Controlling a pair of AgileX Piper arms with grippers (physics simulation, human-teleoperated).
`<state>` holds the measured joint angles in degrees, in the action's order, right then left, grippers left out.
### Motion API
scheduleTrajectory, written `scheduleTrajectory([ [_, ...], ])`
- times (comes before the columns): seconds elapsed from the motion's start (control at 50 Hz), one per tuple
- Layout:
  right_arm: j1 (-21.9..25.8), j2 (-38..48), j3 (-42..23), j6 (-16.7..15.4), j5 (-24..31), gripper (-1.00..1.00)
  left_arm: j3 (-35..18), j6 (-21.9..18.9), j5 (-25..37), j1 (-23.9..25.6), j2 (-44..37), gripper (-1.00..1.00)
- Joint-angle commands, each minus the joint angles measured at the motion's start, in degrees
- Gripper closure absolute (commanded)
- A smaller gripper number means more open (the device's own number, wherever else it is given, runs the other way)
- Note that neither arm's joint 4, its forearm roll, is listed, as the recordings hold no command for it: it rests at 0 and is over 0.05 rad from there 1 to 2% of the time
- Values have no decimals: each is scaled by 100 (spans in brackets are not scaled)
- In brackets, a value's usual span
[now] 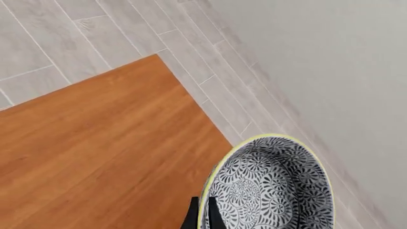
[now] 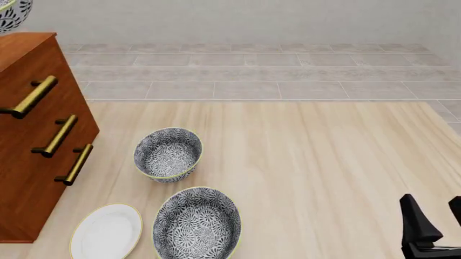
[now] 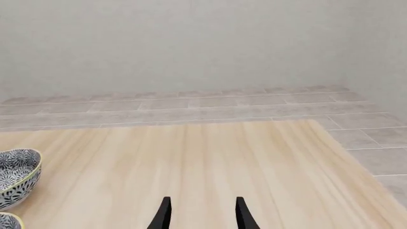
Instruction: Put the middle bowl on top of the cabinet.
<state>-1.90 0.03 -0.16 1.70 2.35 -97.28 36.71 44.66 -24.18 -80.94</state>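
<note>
Nearest item, left wrist view: middle bowl, grey-and-white floral pattern, yellow-green rim, gripped at the rim by the left claw, fingers pinched narrow on the wall. Bowl hangs above the far corner of the cabinet top, not resting on it; the front view shows it at the upper left edge.

Cabinet, reddish-brown, three brass handles, far left. White plate just beside its base. Small bowl and wide bowl, same pattern, on the surface. Right claw, fingers apart, empty, low over the surface at right.
</note>
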Motion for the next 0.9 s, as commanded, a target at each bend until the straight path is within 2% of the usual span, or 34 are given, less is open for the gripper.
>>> scheduleTrajectory([
  [0.02,10,-1,5,9,2,-100,-3,39,-59,-181,-31,100],
  [0.9,17,-1,11,7,33,-100,386,19,-374,-775,-334,100],
])
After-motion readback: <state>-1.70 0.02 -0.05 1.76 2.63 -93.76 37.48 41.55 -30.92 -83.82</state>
